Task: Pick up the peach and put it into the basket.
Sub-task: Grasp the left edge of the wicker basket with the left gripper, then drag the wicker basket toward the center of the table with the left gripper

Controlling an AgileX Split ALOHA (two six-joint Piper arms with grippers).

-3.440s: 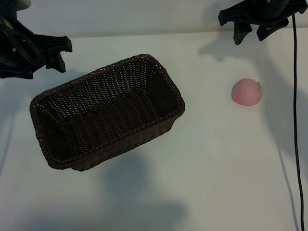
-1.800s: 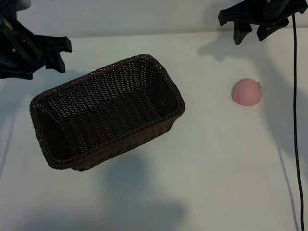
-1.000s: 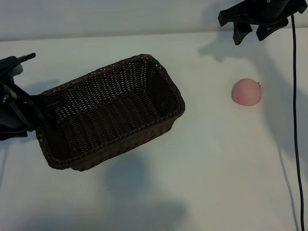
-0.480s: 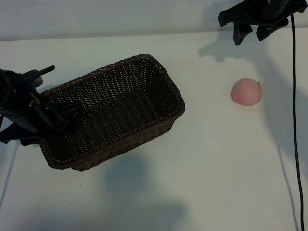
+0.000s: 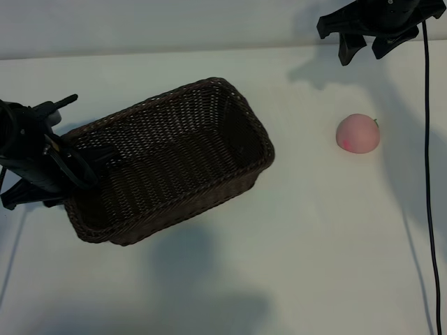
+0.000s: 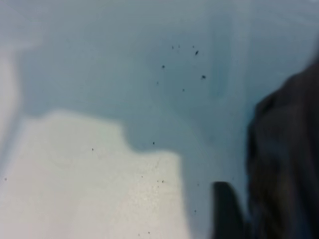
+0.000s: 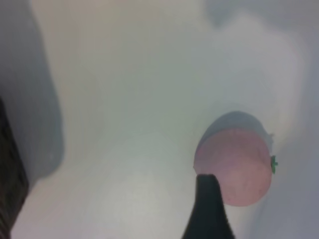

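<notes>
The dark-brown wicker basket (image 5: 202, 199) lies slanted on the white table, left of centre. My left gripper (image 5: 73, 178) sits at its left end, straddling the end wall, one finger inside and one outside, shut on the rim. In the left wrist view one dark finger (image 6: 227, 211) stands beside the basket's wall (image 6: 286, 164). The pale-pink peach (image 5: 358, 133) rests alone on the table at the right. My right gripper (image 5: 365, 47) hangs open at the back right, well behind the peach. One right fingertip (image 7: 208, 209) overlaps the peach (image 7: 241, 167) in the right wrist view.
A black cable (image 5: 427, 160) runs down the right side of the table, close to the peach. Bare table lies between the basket and the peach and along the front. A corner of the basket (image 7: 7, 199) shows in the right wrist view.
My left arm came down to the basket's left end and its jaws narrowed on the wall. The basket slid a little to the right. Peach and right arm stayed still.
</notes>
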